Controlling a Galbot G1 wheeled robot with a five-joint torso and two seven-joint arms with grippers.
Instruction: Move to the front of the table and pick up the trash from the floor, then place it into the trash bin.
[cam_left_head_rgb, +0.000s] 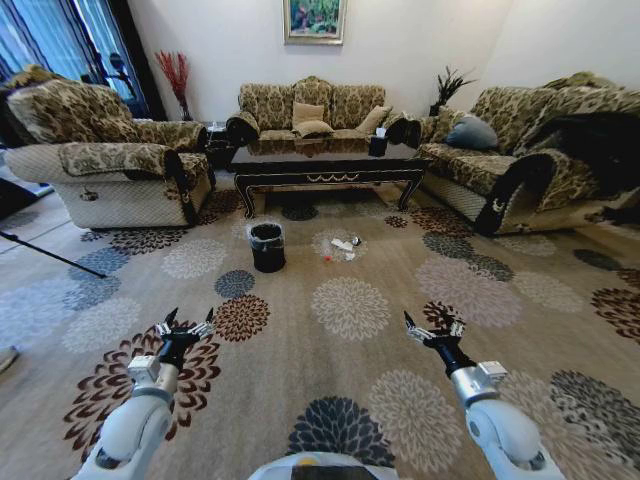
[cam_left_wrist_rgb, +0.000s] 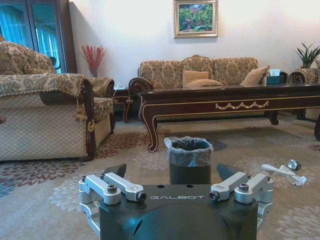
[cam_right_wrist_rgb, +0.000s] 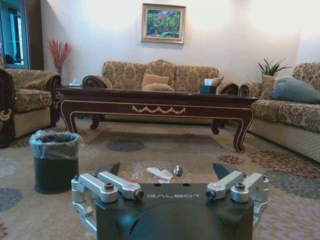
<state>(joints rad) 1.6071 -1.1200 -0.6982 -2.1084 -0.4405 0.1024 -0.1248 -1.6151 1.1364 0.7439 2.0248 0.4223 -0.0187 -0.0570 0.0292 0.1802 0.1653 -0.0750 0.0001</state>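
Drive straight toward the coffee table (cam_left_head_rgb: 325, 165), stop short of the trash (cam_left_head_rgb: 343, 246) beside the trash bin (cam_left_head_rgb: 267, 247). Left gripper (cam_left_head_rgb: 184, 322) and right gripper (cam_left_head_rgb: 432, 326) fingers wide, empty.

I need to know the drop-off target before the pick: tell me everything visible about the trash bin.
The bin is a small round black bucket, plastic by its look, with a thin greyish liner folded over its rim. It stands upright and open on the patterned carpet, in front of the table near its left front leg. The trash lies on the floor to its right, apart from it. Nothing touches the bin but the carpet. What is inside cannot be told.
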